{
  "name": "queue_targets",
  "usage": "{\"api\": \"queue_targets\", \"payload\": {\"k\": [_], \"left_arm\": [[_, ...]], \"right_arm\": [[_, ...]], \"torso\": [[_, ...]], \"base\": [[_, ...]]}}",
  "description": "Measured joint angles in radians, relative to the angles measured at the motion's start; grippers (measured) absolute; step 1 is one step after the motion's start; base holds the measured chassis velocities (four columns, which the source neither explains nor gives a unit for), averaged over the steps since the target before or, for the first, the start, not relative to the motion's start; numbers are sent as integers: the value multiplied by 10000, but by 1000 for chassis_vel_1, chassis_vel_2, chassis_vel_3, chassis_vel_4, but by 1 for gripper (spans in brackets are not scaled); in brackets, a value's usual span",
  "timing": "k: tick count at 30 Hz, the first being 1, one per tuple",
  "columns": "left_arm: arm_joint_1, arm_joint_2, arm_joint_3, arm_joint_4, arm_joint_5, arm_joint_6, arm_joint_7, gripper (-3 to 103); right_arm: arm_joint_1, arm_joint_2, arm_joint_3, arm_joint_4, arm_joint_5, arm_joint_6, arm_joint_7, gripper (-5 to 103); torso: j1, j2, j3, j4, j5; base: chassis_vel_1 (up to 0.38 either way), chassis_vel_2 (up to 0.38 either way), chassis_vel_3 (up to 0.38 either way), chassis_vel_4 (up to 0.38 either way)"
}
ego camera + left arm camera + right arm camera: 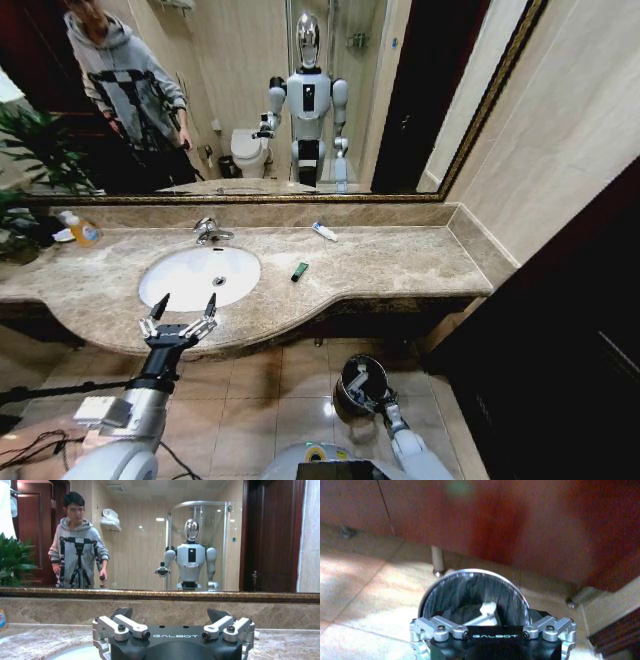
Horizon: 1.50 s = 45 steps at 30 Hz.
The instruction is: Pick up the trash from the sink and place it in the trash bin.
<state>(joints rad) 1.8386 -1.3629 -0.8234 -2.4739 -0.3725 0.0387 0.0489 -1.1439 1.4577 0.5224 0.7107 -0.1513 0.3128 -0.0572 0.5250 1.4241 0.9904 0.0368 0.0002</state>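
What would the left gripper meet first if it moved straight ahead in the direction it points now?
Hard to say: the open left gripper hovers at the counter's front edge, pointing over the basin toward the mirror wall. It is well above the rim, so it should pass over the basin, but whether it would meet the faucet or clear it is unclear.

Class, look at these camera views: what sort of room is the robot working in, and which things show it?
Most likely a hotel-style bathroom: a white oval sink with a chrome faucet in a marble countertop, a wide framed mirror, and a toilet reflected in it.
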Motion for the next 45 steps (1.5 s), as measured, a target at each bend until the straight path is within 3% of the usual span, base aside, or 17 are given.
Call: {"api": "queue_targets", "payload": {"k": [12,18,29,37,45], "left_arm": [[0,0,0,0,0,0,0,100],[0,0,0,0,0,0,0,100],[0,0,0,1,0,0,0,100],[0,0,0,0,0,0,0,100],[0,0,0,0,0,0,0,100]], "right_arm": [[-2016,-136,53,3448,276,463,81,100],[-3822,-517,67,7782,1699,-362,-79,100],[-5920,-881,187,12446,2775,-1088,18,100],[-5993,-1335,72,13761,2803,-1587,26,100],[-4418,-2268,-582,14119,3481,-2879,70,100]], "torso": [[0,1,-1,0,1],[0,2,-1,0,-1],[0,2,-1,-1,-2],[0,2,0,-1,-2],[1,1,1,-1,-1]], "base": [[0,0,0,0],[0,0,0,0],[0,0,0,0],[0,0,0,0],[0,0,0,0]]}}
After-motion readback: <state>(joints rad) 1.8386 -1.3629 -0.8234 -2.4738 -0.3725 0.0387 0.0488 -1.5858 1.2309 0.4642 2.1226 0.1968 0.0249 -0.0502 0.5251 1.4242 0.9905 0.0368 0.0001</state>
